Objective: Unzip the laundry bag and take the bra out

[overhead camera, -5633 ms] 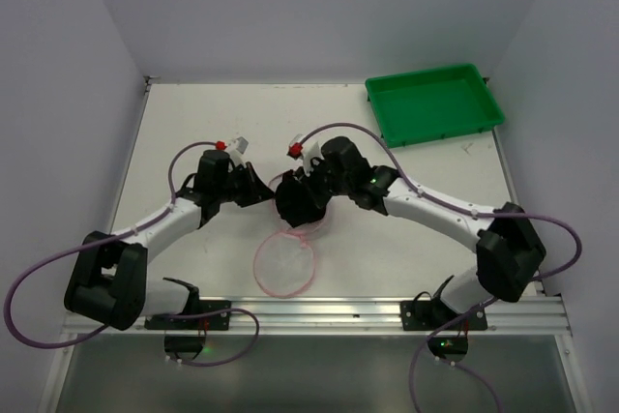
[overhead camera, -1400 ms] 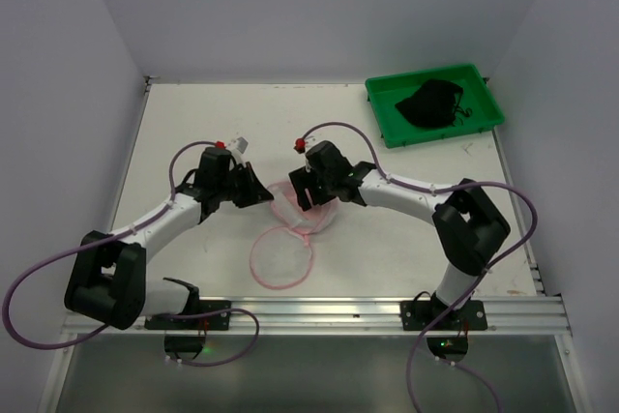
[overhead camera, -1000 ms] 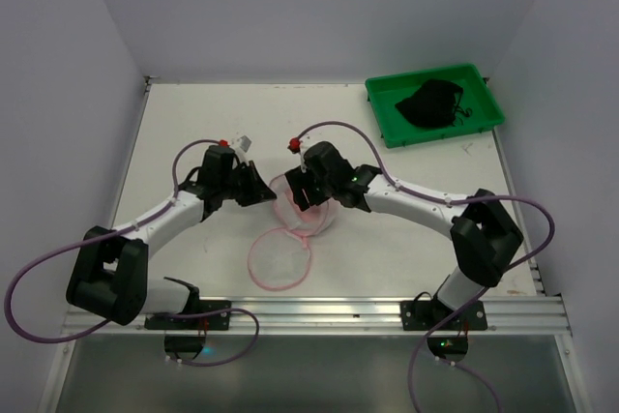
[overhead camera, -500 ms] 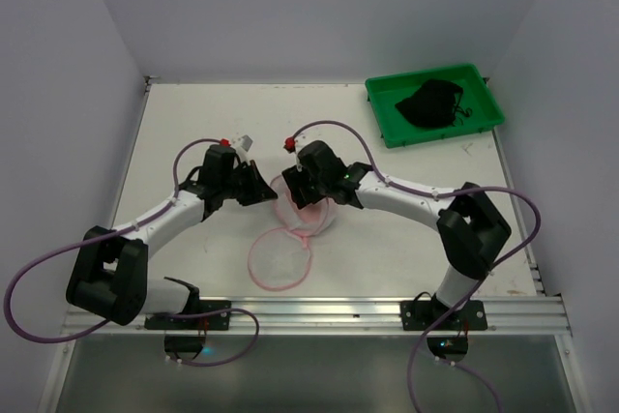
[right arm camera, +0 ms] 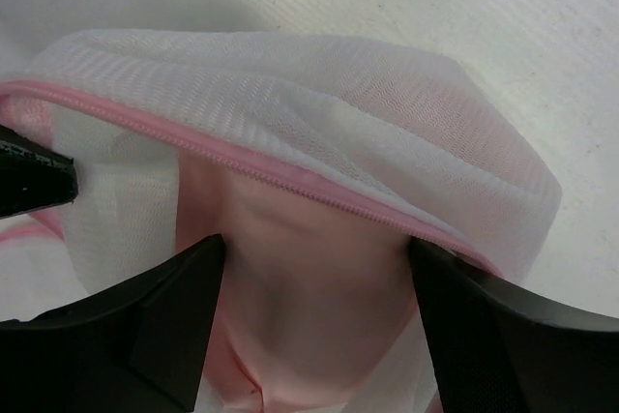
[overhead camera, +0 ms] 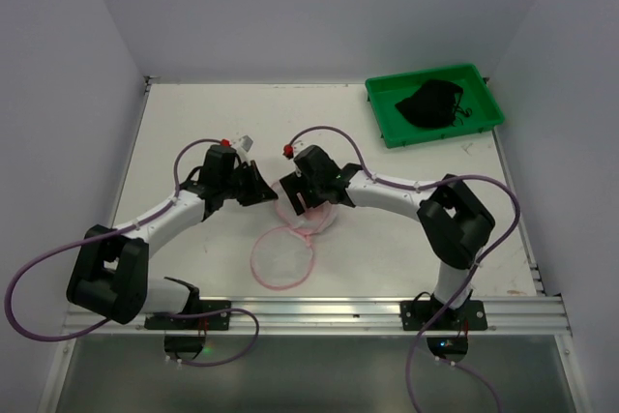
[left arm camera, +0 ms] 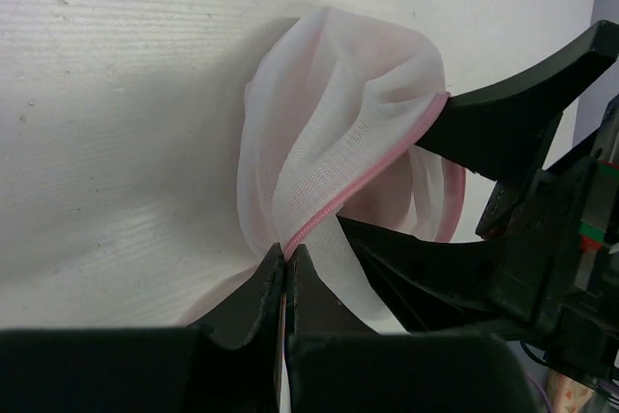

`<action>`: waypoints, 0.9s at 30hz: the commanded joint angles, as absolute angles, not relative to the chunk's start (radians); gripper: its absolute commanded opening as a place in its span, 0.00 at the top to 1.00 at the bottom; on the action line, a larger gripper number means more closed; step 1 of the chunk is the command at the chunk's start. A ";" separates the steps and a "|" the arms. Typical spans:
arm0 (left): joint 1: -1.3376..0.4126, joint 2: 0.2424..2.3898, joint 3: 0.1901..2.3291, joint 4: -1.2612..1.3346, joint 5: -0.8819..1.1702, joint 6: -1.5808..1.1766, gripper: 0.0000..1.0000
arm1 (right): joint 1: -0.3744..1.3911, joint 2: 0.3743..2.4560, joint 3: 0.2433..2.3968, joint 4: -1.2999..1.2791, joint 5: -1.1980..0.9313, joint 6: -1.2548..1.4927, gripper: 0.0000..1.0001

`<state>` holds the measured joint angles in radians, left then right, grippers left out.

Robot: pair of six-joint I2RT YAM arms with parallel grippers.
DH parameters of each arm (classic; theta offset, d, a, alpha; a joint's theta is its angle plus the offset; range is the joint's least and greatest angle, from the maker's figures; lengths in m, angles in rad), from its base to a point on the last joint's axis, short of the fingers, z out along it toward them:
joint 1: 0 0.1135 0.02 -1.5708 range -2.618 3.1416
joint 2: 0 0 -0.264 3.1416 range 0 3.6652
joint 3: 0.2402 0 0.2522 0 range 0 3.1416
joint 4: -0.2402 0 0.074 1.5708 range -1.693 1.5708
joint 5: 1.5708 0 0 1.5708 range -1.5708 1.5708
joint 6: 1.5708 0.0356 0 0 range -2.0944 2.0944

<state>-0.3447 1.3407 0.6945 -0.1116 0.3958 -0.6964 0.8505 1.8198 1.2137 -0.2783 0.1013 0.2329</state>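
The laundry bag (overhead camera: 316, 217), white mesh with pink zipper trim, lies mid-table between both arms, its round flap (overhead camera: 257, 260) spread flat toward the near edge. My left gripper (left arm camera: 286, 250) is shut on the bag's pink zipper edge (left arm camera: 360, 184) and holds the mouth up. My right gripper (right arm camera: 314, 250) is open, its fingers (left arm camera: 493, 123) pushed into the bag's (right arm camera: 319, 108) unzipped mouth. Smooth pale pink fabric, the bra (right arm camera: 309, 321), lies inside between those fingers. From above, the left gripper (overhead camera: 263, 191) and right gripper (overhead camera: 298, 202) meet at the bag.
A green tray (overhead camera: 479, 121) at the back right holds a crumpled black garment (overhead camera: 432, 102). White walls enclose the table on three sides. The arm bases and a metal rail (overhead camera: 309, 311) run along the near edge.
The right gripper has moved down into the bag's mouth and its jaws have spread wider. The left gripper has kept its pinch and place.
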 commanded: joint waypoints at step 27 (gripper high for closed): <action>-0.357 1.374 0.713 -0.075 0.400 -0.698 1.00 | 0.747 1.217 0.974 0.253 -0.496 0.340 1.00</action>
<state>-0.3504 1.3689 0.6945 -0.1093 0.3958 -0.6964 0.7891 1.2888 1.0340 0.0139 -0.3889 0.2604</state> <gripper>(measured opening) 0.010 0.053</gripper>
